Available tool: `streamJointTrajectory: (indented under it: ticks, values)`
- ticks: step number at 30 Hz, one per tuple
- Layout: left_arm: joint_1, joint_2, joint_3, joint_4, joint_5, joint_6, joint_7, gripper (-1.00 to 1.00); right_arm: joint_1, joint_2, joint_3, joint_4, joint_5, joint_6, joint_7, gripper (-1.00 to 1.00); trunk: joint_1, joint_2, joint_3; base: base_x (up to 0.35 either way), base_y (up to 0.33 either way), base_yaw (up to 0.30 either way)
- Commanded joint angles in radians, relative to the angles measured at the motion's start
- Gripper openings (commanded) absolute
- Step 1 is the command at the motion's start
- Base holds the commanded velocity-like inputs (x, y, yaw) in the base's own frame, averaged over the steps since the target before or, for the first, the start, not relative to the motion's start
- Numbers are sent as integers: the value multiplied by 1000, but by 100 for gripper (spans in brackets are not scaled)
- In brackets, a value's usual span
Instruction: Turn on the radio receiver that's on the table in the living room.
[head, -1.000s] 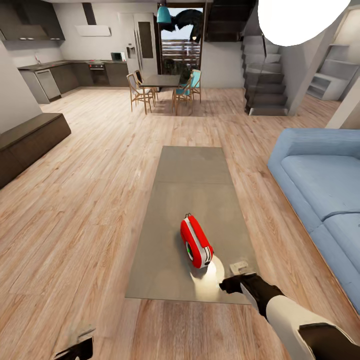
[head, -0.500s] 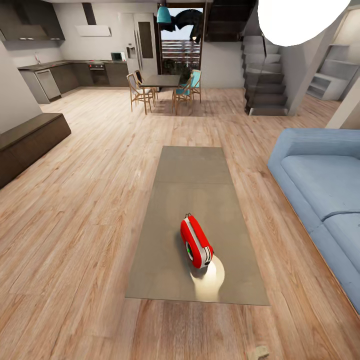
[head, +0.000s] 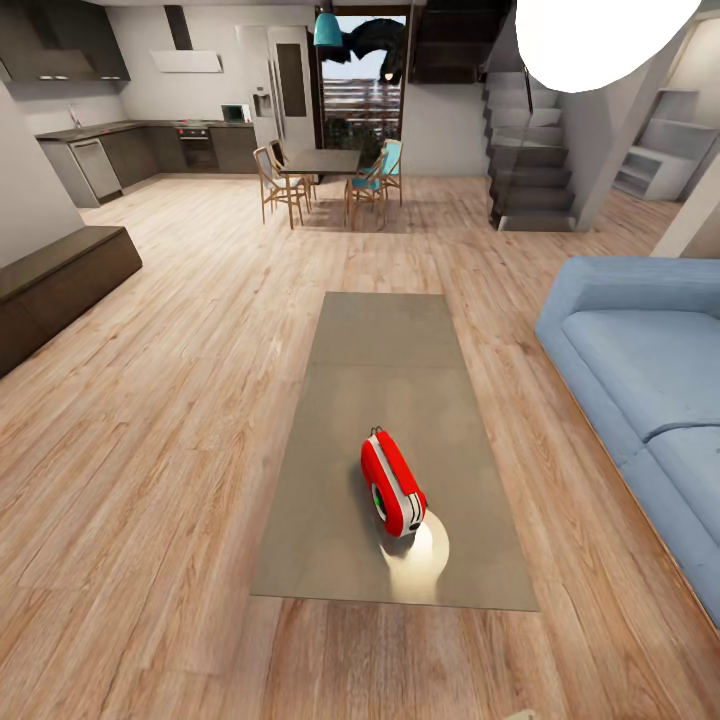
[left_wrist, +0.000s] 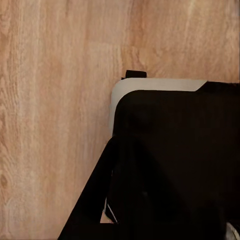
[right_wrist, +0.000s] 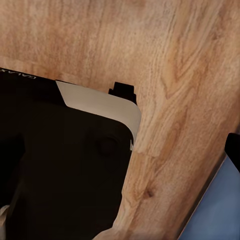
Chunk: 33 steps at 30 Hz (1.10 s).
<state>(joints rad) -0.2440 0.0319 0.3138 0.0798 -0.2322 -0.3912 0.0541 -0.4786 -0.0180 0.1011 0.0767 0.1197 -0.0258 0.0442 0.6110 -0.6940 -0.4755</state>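
Both claws are hanging low beside the robot's dark base (left_wrist: 170, 170), looking down at the plank floor (left_wrist: 55, 75), and I cannot tell whether either is open or closed. The right claw, which was reaching just beside the radio receiver (head: 392, 485) a second ago, is now pulled away from it, suggesting the switch press is probably finished. The radio receiver is standing on edge near the coffee table's (head: 385, 340) nearest end, the blue sofa (head: 640, 370) off to its right.

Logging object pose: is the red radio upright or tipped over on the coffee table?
Tipped over: the radio receiver lies on its narrow side on the table, wire handle at its far end.
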Motion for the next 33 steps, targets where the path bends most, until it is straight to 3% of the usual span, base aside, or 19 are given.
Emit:
streamJointTrajectory:
  ticks: [1, 23, 30, 33]
  values:
    - [0, -22, 1, 0, 1, 0, 0, -100, 0, 1, 0, 0, 0, 1, 0, 100, 0, 0, 0, 0, 0, 0]
    - [0, -29, 1, 0, 3, 0, -2, -100, 0, 1, 0, 0, 0, 1, 0, 100, 0, 0, 0, 0, 0, 0]
    - [0, -66, 1, 0, 5, 0, -2, -100, 0, 1, 0, 0, 0, 1, 0, 100, 0, 0, 0, 0, 0, 0]
    - [0, -70, 2, 0, 5, 0, -2, -100, 0, 1, 0, 0, 0, 1, 0, 100, 0, 0, 0, 0, 0, 0]
